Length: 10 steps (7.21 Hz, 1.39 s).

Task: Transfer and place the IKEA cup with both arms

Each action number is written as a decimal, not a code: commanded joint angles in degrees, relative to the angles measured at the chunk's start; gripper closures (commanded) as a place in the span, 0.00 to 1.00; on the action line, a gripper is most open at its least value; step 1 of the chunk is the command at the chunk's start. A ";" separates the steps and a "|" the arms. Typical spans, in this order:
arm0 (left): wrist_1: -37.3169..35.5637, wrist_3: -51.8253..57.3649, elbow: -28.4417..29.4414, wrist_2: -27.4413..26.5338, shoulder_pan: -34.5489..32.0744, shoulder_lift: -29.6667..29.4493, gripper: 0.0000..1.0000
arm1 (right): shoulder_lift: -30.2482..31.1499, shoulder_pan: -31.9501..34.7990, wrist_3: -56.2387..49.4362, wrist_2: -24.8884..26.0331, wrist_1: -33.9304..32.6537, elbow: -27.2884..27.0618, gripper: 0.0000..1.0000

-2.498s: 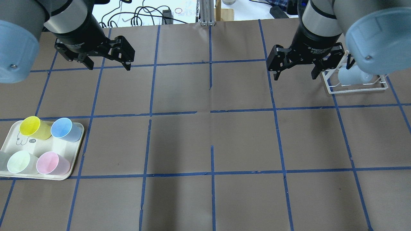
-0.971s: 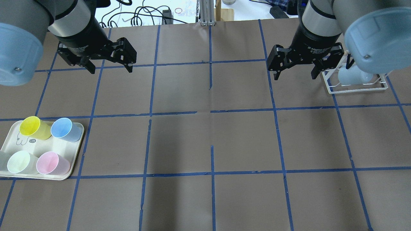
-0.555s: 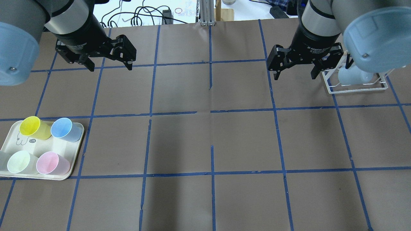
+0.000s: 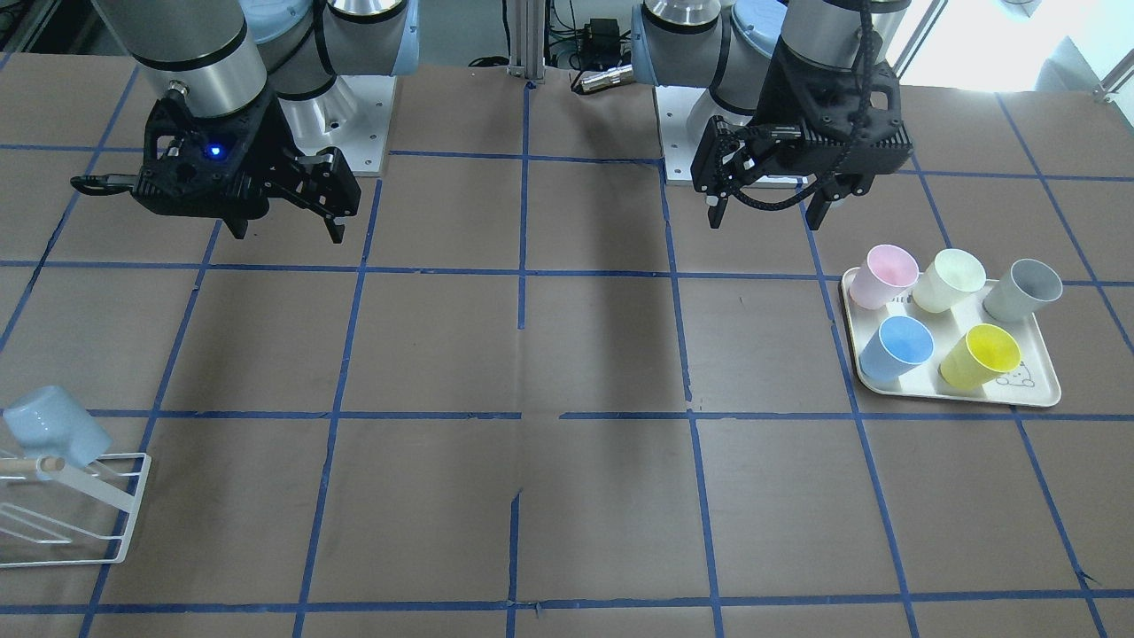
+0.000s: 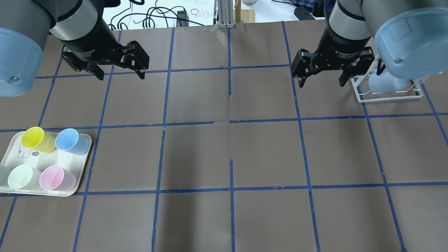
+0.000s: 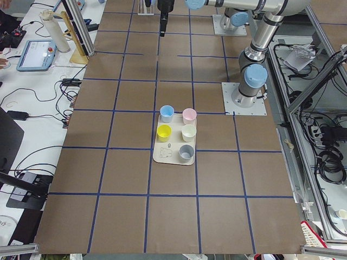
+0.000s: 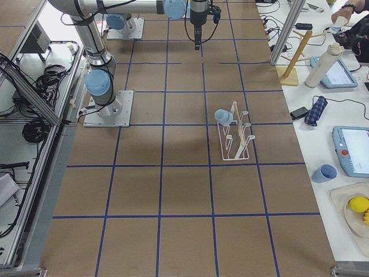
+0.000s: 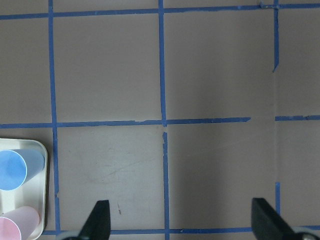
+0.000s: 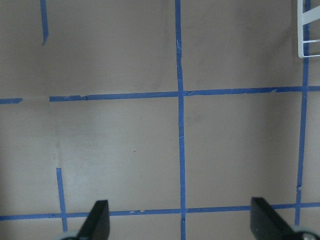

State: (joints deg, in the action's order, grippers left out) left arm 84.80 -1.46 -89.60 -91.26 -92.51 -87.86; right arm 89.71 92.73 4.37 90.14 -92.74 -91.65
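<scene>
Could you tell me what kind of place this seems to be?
Probably a robotics lab: a left arm and right arm bolted to a tape-gridded table, with a teach pendant on the side bench.

Table [image 5: 266,154] covering: matt brown paper, taped blue grid. IKEA cup [image 4: 53,434] on the rack [image 4: 135,505]: smooth pale plastic. Rack: white-coated wire.

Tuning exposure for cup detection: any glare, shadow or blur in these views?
Front-facing: blown-out glare in the top right corner, a dark shadow band down the middle of the table; cups on the tray evenly lit, sharp. Overhead: same mid-table shadow, area beyond the table washed out. Wrist views: soft but readable, no glare.
</scene>
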 commanded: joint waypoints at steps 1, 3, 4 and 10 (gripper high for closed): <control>0.02 -0.04 0.84 1.25 -0.04 -0.03 0.00 | -0.49 0.00 0.02 -0.06 -0.24 -0.02 0.00; -0.68 0.05 0.04 2.94 0.31 -0.82 0.00 | -1.55 0.00 -0.07 0.03 -0.33 -0.02 0.00; -0.51 0.05 0.74 2.85 0.49 -0.48 0.00 | -1.99 0.17 -0.07 0.03 -0.33 0.06 0.00; 0.02 0.05 0.49 2.32 0.22 0.41 0.00 | -3.39 0.17 -0.07 -0.40 -0.86 0.59 0.00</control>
State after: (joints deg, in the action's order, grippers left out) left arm 84.81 -1.41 -88.85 -88.89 -92.30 -87.46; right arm 86.54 92.83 4.21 90.12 -93.40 -91.19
